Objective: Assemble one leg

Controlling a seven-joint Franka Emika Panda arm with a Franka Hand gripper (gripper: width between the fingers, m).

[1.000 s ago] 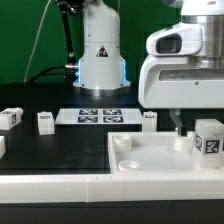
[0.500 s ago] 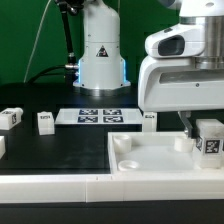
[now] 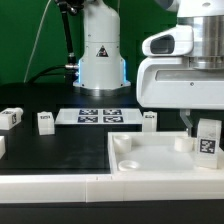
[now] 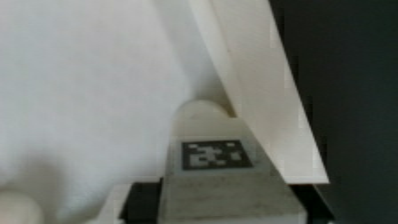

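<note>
White rounded arm base [image 3: 100,50] bearing a black triangular warning sticker, glowing blue ring beneath; bulky white-and-grey wrist housing [image 3: 185,70].

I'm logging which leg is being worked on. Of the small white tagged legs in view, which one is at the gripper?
The leg over the white tray, at the exterior view's right, directly under the gripper. The other legs sit apart on the black table.

The gripper [image 3: 198,124] has stayed in place and narrowed its jaws since the earlier pictures. The leg [image 3: 207,141] it carries now appears narrower, turned, with its tagged face angled differently above the tray [image 3: 150,160].
</note>
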